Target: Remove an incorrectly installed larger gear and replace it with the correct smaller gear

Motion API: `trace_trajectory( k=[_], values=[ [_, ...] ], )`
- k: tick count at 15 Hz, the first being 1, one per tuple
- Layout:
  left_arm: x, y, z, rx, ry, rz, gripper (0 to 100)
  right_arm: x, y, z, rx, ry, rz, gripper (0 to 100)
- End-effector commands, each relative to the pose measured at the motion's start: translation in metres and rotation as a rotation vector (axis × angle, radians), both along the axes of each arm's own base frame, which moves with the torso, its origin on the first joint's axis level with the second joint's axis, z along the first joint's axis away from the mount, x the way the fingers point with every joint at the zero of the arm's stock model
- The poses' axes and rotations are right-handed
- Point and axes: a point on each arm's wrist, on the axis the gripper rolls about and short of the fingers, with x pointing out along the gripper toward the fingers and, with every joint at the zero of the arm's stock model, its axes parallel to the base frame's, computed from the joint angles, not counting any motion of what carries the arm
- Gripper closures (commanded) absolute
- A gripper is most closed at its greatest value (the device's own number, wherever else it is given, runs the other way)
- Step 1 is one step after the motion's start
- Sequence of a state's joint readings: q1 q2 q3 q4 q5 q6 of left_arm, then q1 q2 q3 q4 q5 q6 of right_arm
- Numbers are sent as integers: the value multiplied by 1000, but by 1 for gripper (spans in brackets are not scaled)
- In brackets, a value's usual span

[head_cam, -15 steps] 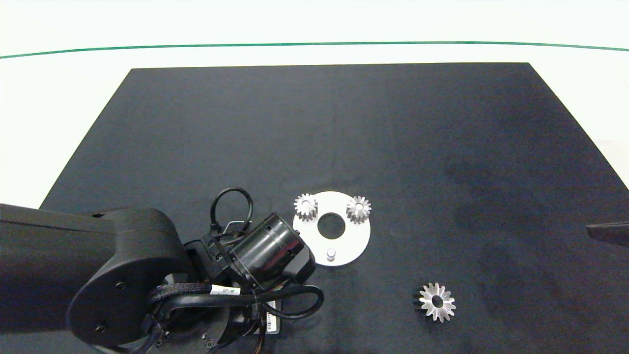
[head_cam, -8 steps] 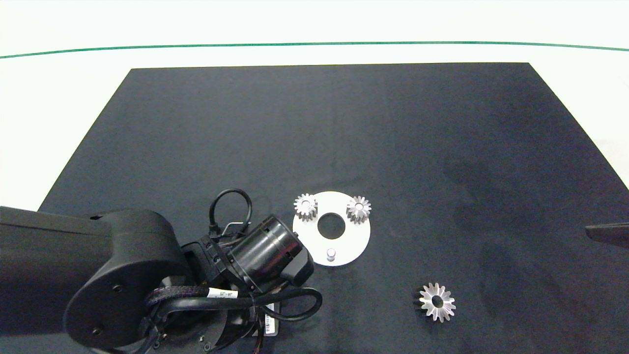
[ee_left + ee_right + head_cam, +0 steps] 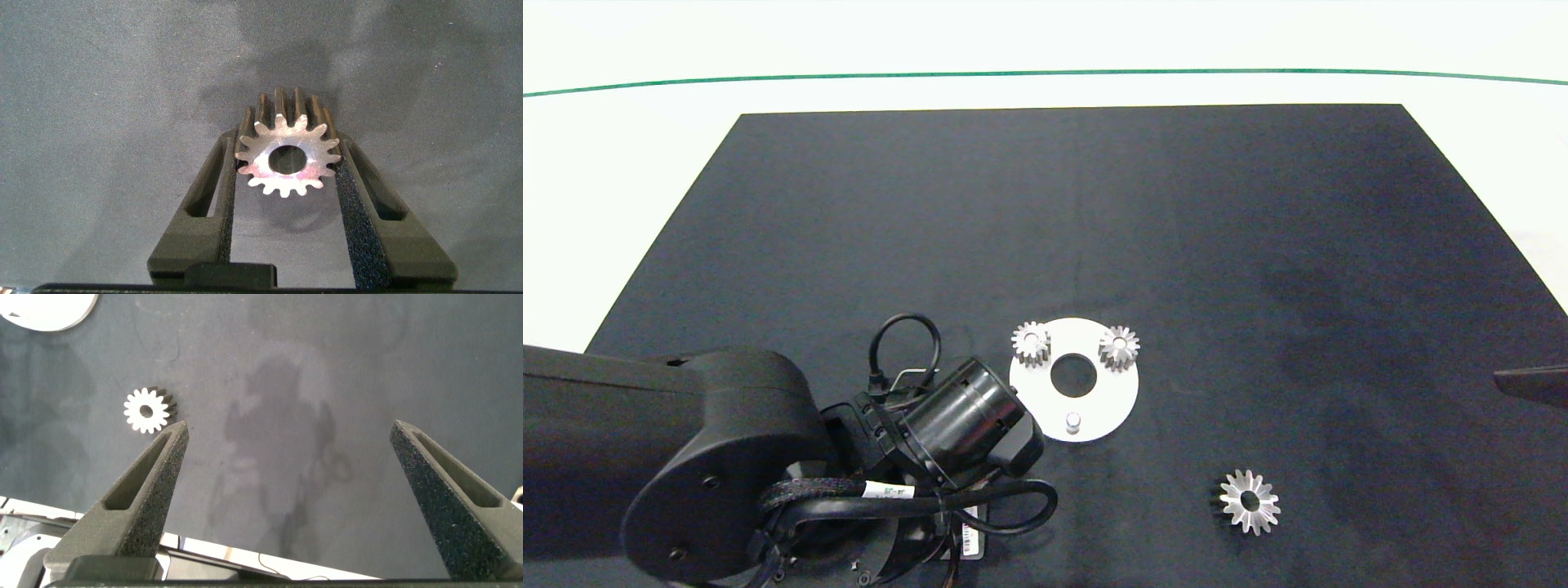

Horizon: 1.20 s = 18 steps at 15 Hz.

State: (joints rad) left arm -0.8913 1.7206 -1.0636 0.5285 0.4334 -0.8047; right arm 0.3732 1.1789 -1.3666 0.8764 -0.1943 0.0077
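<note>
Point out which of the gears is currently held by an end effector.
The smaller gear, pinched between the left end effector fingers; the other three gears rest free on the plate or mat.

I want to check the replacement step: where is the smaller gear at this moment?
The left wrist view shows the smaller gear clamped between the left gripper fingers above the dark mat; the arm hides it in the head view.

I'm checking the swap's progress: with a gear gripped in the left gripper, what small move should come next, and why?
Probably carry the smaller gear, clamped in the left gripper, over the bare peg on the white disc. The larger gear already lies off the disc, so that peg is free.
</note>
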Motion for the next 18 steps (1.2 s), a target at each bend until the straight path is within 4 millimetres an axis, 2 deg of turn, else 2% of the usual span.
trace_trajectory(
  k=[1,5,8,13,15,18],
  values=[
    [-2,0,1,-2,-2,-1,73,1,-1,-1,-3,7,-11,0],
    [-10,2,16,-33,-35,-39,81,1,-2,-1,1,7,-9,0],
    [-11,2,24,-19,-57,-98,81,0,-4,1,1,-2,-10,0],
    [-10,-9,68,22,-78,-204,81,-15,-15,9,6,-57,-10,0],
    [-7,-26,84,42,-64,-237,81,-25,-17,13,12,-91,-8,0],
    [0,-53,90,40,-70,-277,81,-31,-22,17,19,-113,13,0]
  ],
)
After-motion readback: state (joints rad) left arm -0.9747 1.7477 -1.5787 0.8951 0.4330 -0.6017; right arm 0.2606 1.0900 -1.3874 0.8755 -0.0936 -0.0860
